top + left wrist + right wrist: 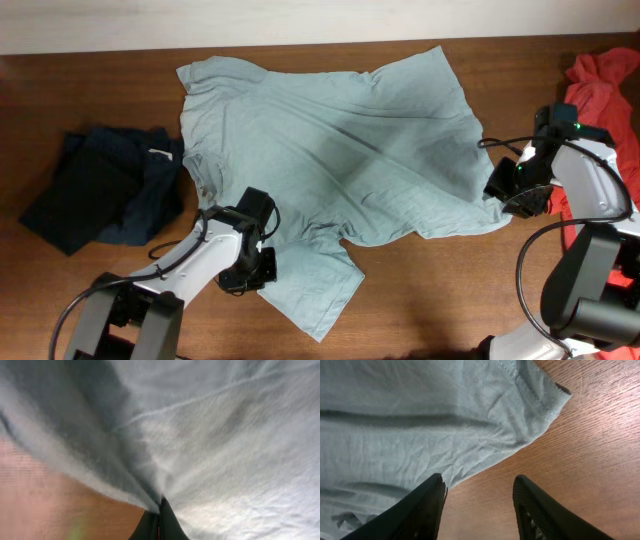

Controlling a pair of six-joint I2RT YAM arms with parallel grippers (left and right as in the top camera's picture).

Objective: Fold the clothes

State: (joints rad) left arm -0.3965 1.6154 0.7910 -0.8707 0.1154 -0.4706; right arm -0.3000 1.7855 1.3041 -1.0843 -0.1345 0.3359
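Looking down from above, we find the thin cotton, pale grey-blue, short-sleeved T-shirt [350, 150] lying spread and a little rumpled across the middle of the brown wooden surface [450, 300]. Its round neck is toward the left arm and its hem toward the right arm. A crumpled dark navy garment [100, 185] lies right beside the T-shirt at the far left, and a red-orange garment [600, 80] sits bunched at the far right edge.

The left end effector [250, 270] is at the near side of the T-shirt, beside the lower sleeve. Its wrist view shows the two fingers pressed together with a pinch of fabric gathered between them, so we judge it has a hold on the cloth. The right end effector [479, 482] hovers at the near hem corner with its jaws parted. One finger is over the cloth edge, the other over bare wood, and nothing is held.

We judge this to be the straightening of the T-shirt before the first fold: the near edge is taken on one side only, and no fold is made yet. The next move calls for the right end effector to come down and close on the hem corner. Both arms would then draw the cloth out flat and let go. The soft cotton may slip or drag unevenly if the pull is not matched
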